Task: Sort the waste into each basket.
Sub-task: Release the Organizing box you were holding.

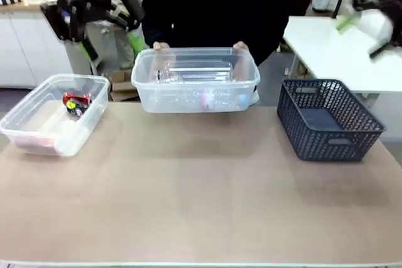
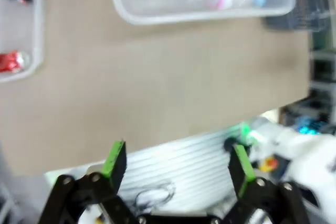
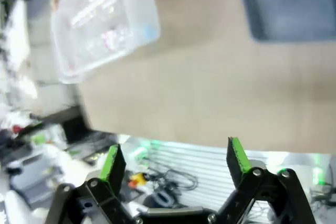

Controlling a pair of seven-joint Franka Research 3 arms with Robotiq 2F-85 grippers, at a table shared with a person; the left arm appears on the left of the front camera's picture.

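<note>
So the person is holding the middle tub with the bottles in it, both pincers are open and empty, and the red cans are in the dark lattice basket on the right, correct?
Not quite. The red cans lie in the clear tub on the left, as the front view shows; the dark lattice basket holds none. The rest stands: the person's hands hold the middle tub of bottles, and the left pincer and right pincer are open and empty.
</note>
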